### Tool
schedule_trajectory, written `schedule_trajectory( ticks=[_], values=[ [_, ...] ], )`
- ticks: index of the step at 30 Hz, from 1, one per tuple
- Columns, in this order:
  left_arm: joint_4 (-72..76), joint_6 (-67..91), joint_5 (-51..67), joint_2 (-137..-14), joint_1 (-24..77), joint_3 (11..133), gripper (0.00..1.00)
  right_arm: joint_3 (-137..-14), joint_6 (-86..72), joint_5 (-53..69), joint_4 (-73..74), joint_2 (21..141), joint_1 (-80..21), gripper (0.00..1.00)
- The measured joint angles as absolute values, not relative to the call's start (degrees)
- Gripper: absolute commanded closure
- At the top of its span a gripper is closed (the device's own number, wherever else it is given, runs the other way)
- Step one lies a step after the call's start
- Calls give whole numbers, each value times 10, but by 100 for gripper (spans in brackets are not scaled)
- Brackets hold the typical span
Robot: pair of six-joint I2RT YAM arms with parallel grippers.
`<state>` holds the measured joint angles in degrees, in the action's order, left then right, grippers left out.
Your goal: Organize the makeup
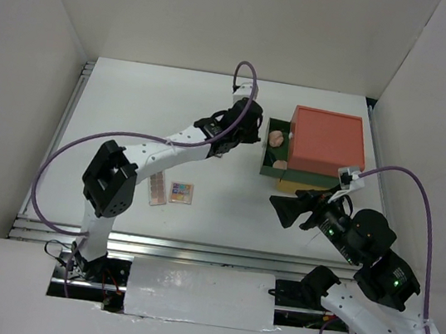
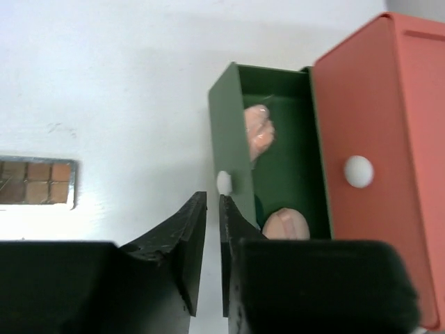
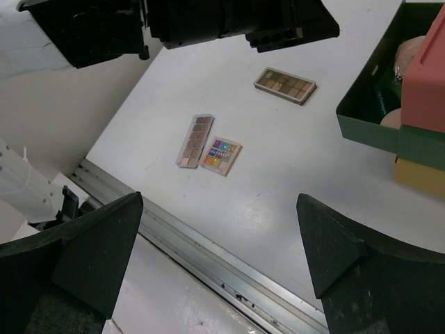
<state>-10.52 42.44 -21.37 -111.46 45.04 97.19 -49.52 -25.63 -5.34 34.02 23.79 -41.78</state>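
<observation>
Progress, by my reckoning: about halfway. The green drawer (image 2: 226,132) stood pulled out of the red drawer box (image 2: 389,104). Inside lay one peach compact (image 2: 259,132), a lumpy peach-pink item and a dark green item (image 3: 384,99) too shaded to name.

Left to sort, on the counter (image 3: 292,174):
- one long palette (image 3: 285,85) near the drawer
- another long palette (image 3: 195,141) just beside the small multicoloured palette (image 3: 222,154)

The left claw (image 2: 212,198) hovered at the drawer's front wall, fingers nearly together, nothing visible between them. The right claw (image 3: 219,209) was spread wide, empty.
</observation>
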Motion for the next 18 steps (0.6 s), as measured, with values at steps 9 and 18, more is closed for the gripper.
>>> schedule_trajectory(
  ticks=[9,18],
  values=[
    [-123,413,-167,-1211,449,1040,77,-495,-256,-53,341,241,-418,0],
    [-53,390,-63,-1230,449,1037,68,-495,-256,-53,341,245,-418,0]
  ],
)
